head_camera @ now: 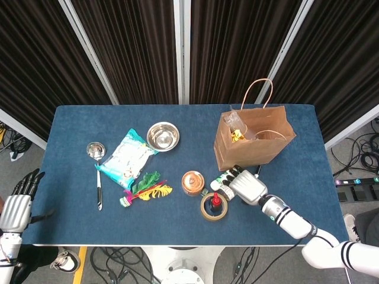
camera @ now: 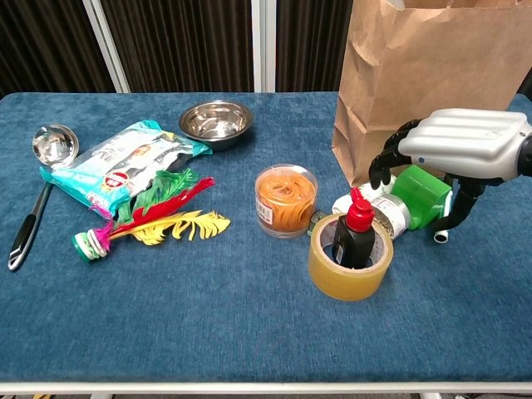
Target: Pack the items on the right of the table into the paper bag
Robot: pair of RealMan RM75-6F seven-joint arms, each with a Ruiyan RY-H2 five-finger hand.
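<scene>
The brown paper bag (head_camera: 254, 139) (camera: 432, 83) stands open at the back right, with something yellow in clear wrap inside. In front of it lie a white-labelled can, a green object, a green marker (camera: 443, 223), a tape roll (head_camera: 213, 207) (camera: 347, 259) with a red-capped black bottle (camera: 356, 229) standing in it, and a clear tub of orange rubber bands (head_camera: 192, 183) (camera: 286, 199). My right hand (head_camera: 246, 185) (camera: 459, 151) hovers palm-down over the green object, its fingers curving down on one side and the thumb on the other, holding nothing. My left hand (head_camera: 18, 204) hangs open off the table's left edge.
On the left half lie a steel bowl (head_camera: 163, 136) (camera: 215, 120), a ladle (head_camera: 96, 160) (camera: 37, 179), a snack packet (head_camera: 127, 158) (camera: 120, 166) and a bunch of coloured feathers (head_camera: 145, 188) (camera: 158, 216). The table (head_camera: 71, 225) ends close in front of the tape roll.
</scene>
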